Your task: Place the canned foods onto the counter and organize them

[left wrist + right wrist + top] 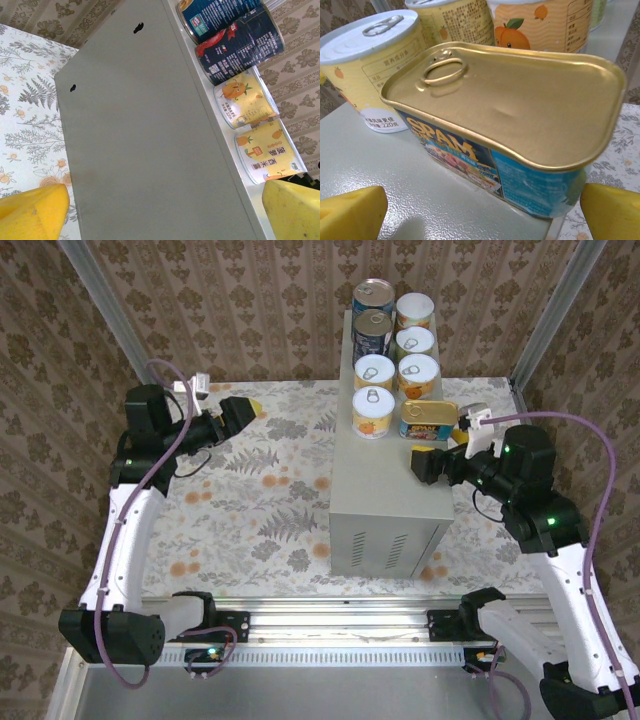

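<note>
Patterned brown wallpaper [250, 300] on every side; a floral sheet [250, 500] covers the floor of the cell.

Item 1: raised grey tabletop [385, 490], a tall pale metal box with vent slots on its near face. It stands on the floral sheet, right of centre.

Item 2: two blue cans [373, 295] [372, 332] with silver tops, one behind the other at the far end of the left row. They stand upright on the tabletop.

Item 3: yellow cans with white pull-tab lids. Two [373, 370] [373, 410] continue the left row toward me. More [414, 342] stand in the right row alongside, all upright and packed close together.

Item 4: oblong tin [428, 418], yellow and blue label, gold pull-ring lid. It lies flat at the near end of the right row, just beside the nearest yellow can and close to the tabletop's right edge.

Item 5: my right claw [438, 445], spread wide and level with the oblong tin. In the right wrist view its yellow fingertips [350, 212] stand on either side of the tin's near end, and it grips nothing.

Item 6: my left claw [245, 412], spread wide and holding nothing. It hangs over the floral sheet well left of the tabletop, facing its plain side wall [150, 140].
</note>
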`<state>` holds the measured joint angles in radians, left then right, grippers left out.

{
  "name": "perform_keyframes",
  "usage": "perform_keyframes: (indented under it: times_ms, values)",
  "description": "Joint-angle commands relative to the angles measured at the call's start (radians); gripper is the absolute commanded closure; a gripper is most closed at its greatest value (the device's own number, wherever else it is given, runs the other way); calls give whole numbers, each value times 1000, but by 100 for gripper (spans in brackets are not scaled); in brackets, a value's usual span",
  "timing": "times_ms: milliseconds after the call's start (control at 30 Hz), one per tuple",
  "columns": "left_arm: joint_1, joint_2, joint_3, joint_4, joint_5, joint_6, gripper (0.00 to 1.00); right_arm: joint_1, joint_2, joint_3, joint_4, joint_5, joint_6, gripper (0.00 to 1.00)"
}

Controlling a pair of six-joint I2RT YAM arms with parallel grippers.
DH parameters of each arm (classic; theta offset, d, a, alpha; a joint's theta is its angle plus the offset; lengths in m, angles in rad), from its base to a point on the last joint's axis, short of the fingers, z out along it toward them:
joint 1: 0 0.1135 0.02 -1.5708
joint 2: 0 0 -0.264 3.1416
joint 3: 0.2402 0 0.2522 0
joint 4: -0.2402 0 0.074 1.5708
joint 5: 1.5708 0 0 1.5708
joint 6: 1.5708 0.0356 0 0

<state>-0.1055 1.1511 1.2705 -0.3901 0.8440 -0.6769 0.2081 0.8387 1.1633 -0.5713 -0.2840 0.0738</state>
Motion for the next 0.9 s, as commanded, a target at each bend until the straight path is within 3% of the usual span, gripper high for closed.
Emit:
perform_keyframes:
  times_ms: [0,867]
  values:
    - [-7,7,41,-5,-3,5,0,18,-7,-23,61,56,-21,0]
    - [-11,19,49,-15,-12,18,0,26,60,-40,118,137,-29,0]
